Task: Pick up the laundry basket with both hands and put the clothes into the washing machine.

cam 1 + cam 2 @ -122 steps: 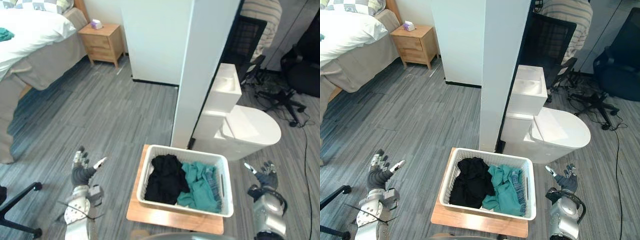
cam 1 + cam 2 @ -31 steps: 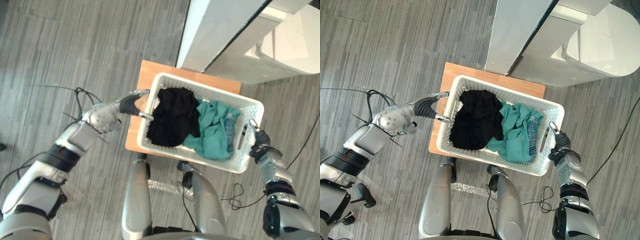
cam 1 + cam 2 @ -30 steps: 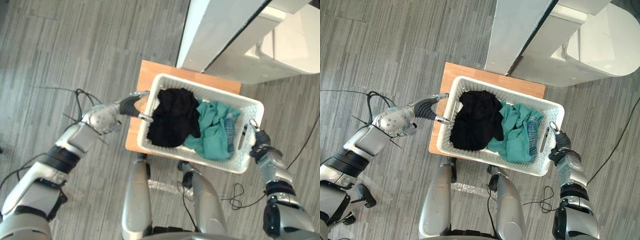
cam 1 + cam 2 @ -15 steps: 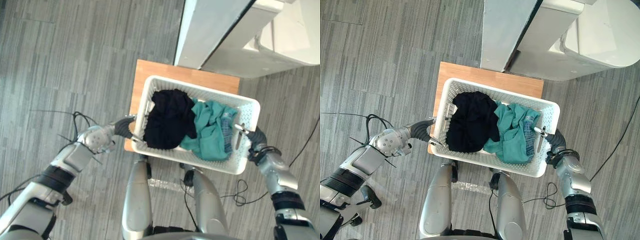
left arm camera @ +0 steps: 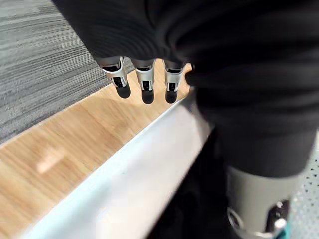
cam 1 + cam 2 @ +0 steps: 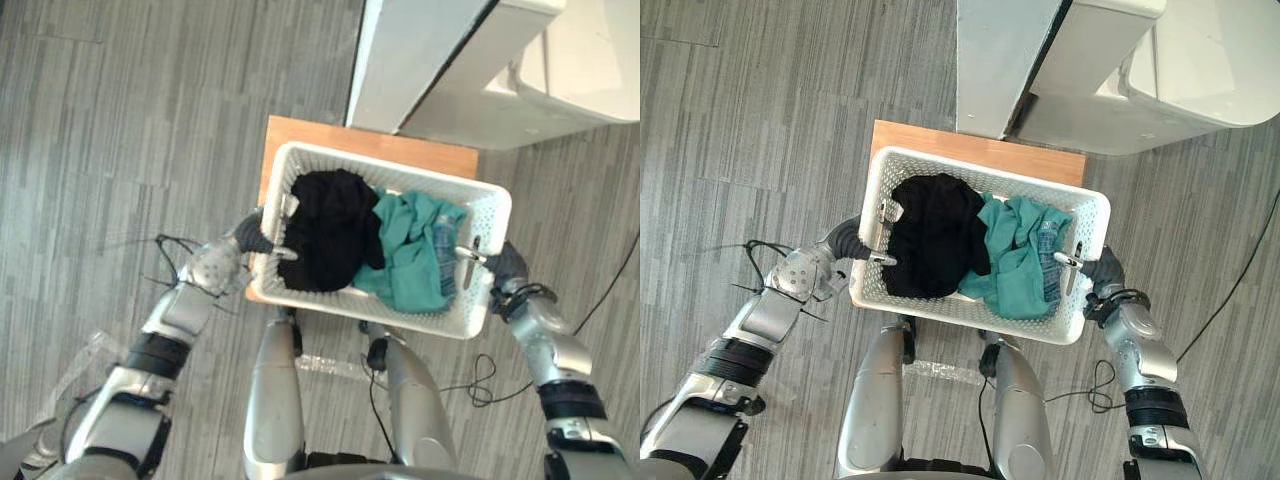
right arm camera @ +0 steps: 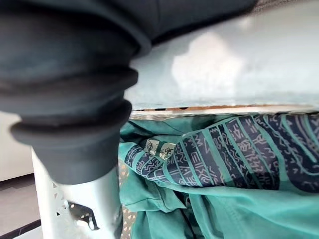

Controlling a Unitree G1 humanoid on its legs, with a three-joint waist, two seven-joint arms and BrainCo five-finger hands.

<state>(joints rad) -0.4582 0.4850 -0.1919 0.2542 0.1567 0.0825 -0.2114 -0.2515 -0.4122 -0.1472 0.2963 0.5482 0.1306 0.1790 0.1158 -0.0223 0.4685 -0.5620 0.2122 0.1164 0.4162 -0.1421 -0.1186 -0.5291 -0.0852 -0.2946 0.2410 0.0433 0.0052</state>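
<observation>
The left hand (image 6: 252, 234) and right hand (image 6: 501, 268) straddle the end rims of the white perforated plastic laundry basket (image 6: 440, 318), black and teal clothes (image 6: 335, 235) inside, overhanging a wooden board (image 6: 330, 133); open grey floor (image 6: 120, 120) leftward.

Over board (image 6: 405, 151), basket (image 6: 400, 315), overhanging near edge. In basket, first garment (image 6: 325, 230) left, second garment (image 6: 405, 258) right, touching. Left hand (image 6: 255, 232) open astride left rim, right hand (image 6: 497, 268) astride right rim. Behind board, partition (image 6: 410, 50); right of that, toilet (image 6: 565, 60).
</observation>
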